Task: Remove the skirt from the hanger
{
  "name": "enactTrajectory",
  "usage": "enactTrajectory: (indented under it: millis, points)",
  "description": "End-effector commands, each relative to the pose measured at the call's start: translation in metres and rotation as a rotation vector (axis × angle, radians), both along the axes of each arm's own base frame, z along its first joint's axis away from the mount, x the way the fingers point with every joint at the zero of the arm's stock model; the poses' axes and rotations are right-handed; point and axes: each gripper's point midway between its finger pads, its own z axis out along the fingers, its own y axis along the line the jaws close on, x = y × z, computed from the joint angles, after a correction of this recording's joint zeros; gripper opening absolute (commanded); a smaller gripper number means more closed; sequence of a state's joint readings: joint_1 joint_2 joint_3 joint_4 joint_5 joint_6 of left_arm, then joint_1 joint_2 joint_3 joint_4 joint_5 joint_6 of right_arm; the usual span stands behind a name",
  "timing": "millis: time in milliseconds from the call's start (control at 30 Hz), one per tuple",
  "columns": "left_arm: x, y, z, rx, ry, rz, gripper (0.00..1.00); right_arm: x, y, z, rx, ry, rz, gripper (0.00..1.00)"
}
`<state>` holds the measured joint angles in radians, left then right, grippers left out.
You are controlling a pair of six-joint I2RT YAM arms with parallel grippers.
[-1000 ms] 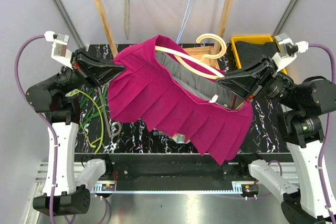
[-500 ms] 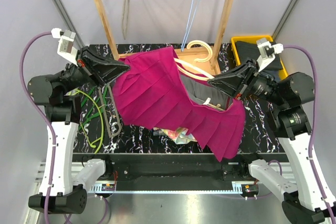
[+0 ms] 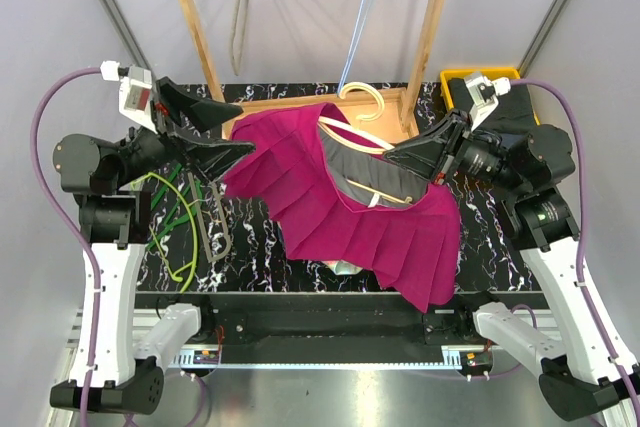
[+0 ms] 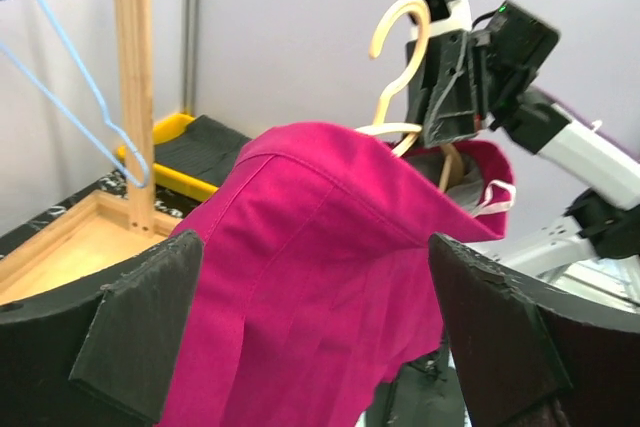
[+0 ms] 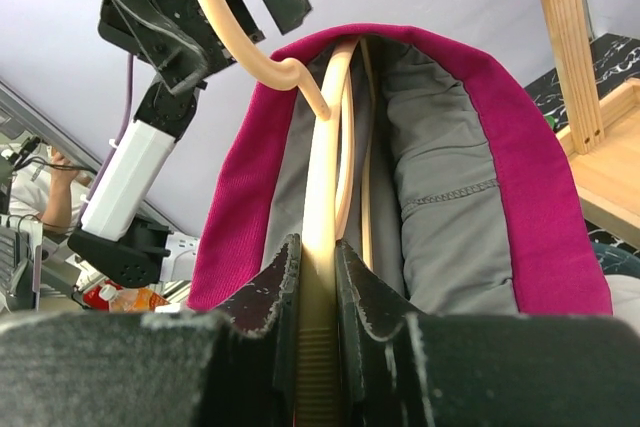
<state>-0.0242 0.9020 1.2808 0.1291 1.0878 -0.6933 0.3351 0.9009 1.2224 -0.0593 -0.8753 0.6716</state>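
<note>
Top external view: the skirt [image 3: 330, 197], magenta with sharp knife pleats and a smooth grey lining, hangs in the air above the black marbled table [image 3: 500, 227], between the two arms. Its waistband is wrapped around the hanger [image 3: 362, 94], a cream piece with a curved hook and rounded arms.

The right gripper [image 3: 390, 152] is clenched on one hanger arm. In the right wrist view, its two fingers press the cream bar from both sides, with the lining and magenta band arching over it.

The left gripper [image 3: 243, 127] is at the skirt's left edge with its jaws spread wide. In the left wrist view, the cloth lies between its dark, rough-surfaced fingers [image 4: 130, 337], and I cannot tell whether it touches them.

Behind stand a wooden rack [image 3: 190, 17] with a thin blue wire hanger [image 3: 360, 27] and a yellow bin [image 3: 455, 77] holding dark cloth. Green hangers [image 3: 175, 217] lie on the table's left.
</note>
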Motion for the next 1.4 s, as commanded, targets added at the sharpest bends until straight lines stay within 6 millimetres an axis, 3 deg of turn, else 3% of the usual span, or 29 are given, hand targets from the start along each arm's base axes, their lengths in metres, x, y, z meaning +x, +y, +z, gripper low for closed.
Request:
enactTrajectory:
  millis: [0,167,267,333,400,500,533,600,633,733,900,1200,1267,1367]
  points:
    - [0.023,0.004,-0.013,0.061,-0.069,0.093,0.99,-0.022,-0.006,0.057,0.096,-0.174,-0.002,0.00]
    - [0.054,0.007,-0.018,0.114,-0.143,0.162,0.99,-0.035,-0.005,0.070,0.126,-0.189,0.049,0.00]
    - [0.061,0.002,-0.012,0.119,-0.157,0.145,0.99,-0.044,-0.003,0.072,0.128,-0.183,0.097,0.00]
    - [0.056,-0.003,0.000,0.105,-0.160,0.119,0.99,-0.049,-0.002,0.070,0.125,-0.170,0.115,0.00]
    - [0.048,-0.013,-0.002,0.103,-0.120,0.029,0.95,-0.049,-0.002,0.068,0.128,-0.163,0.111,0.00]
    - [0.031,-0.025,-0.003,0.114,-0.110,-0.083,0.74,-0.046,-0.001,0.065,0.130,-0.154,0.105,0.00]
    - [0.027,-0.027,-0.004,0.114,-0.100,-0.104,0.56,-0.047,0.000,0.066,0.135,-0.156,0.109,0.00]
    - [0.018,-0.029,-0.001,0.114,-0.095,-0.149,0.40,-0.041,0.003,0.060,0.127,-0.148,0.099,0.00]
    - [0.013,-0.029,0.001,0.114,-0.102,-0.158,0.14,-0.040,0.006,0.057,0.121,-0.142,0.104,0.00]
    - [0.003,-0.030,0.009,0.107,-0.108,-0.184,0.00,-0.031,0.014,0.045,0.090,-0.128,0.095,0.03]
    - [-0.005,-0.031,0.014,0.106,-0.114,-0.210,0.00,-0.008,0.025,0.025,0.028,-0.135,0.044,0.19]
    - [0.000,-0.030,0.013,0.093,-0.110,-0.173,0.00,-0.004,0.055,0.012,-0.057,-0.147,0.069,0.34]
    - [-0.001,-0.030,0.014,0.090,-0.116,-0.166,0.00,-0.003,0.060,0.011,-0.063,-0.150,0.069,0.34]
    - [-0.005,-0.029,0.016,0.090,-0.130,-0.162,0.00,-0.005,0.065,0.009,-0.066,-0.149,0.076,0.24]
